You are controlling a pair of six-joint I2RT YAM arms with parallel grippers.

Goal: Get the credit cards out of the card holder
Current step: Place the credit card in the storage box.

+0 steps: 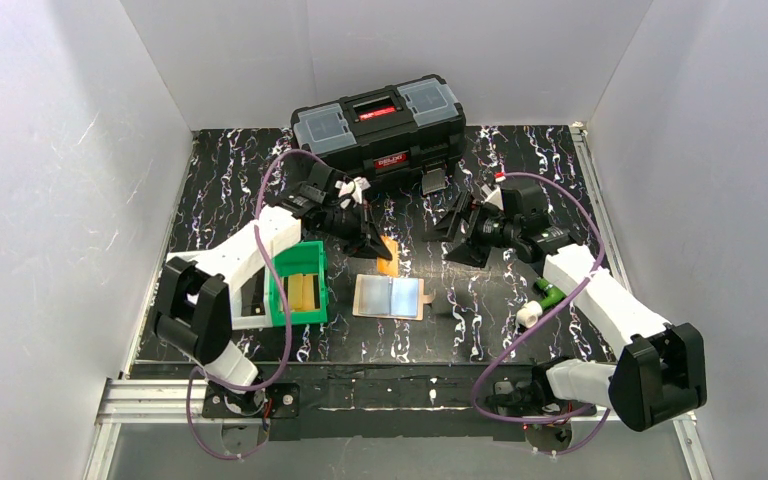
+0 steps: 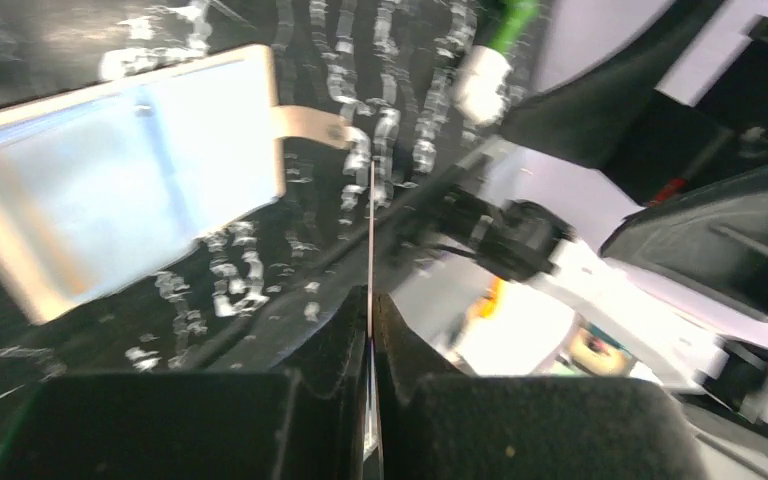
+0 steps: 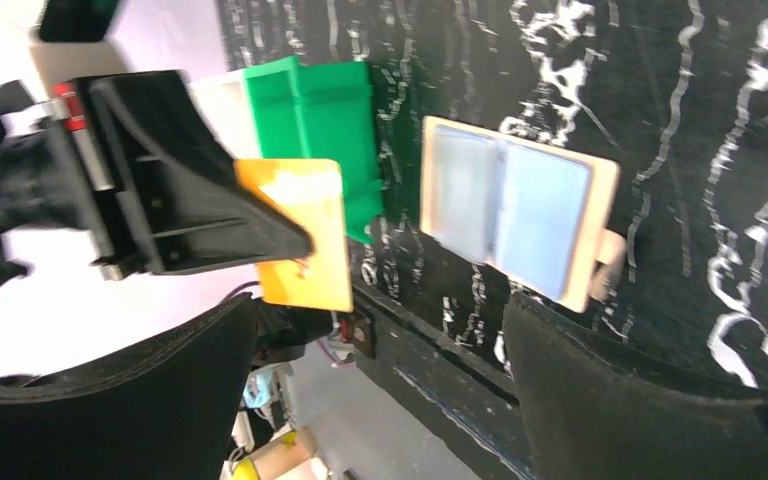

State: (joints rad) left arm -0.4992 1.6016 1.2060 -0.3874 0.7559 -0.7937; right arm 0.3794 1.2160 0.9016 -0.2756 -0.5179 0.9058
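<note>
One orange card (image 3: 305,272) out, pinched tight in the left gripper (image 2: 371,305) near the open card holder (image 1: 391,297) on the table (image 1: 505,310), blue card (image 3: 545,215) inside, not yet out, right gripper (image 3: 382,305) spread apart.

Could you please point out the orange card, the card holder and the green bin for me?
orange card (image 3: 305,285), right wrist view, lower part of its face.
card holder (image 3: 602,195), right wrist view, its tan edge.
green bin (image 1: 300,316), top external view, its near wall.

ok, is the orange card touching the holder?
Apart. Right wrist view: the orange card, pinched in the left jaws, sits clear of the open holder, with the bin and table showing between them.
</note>
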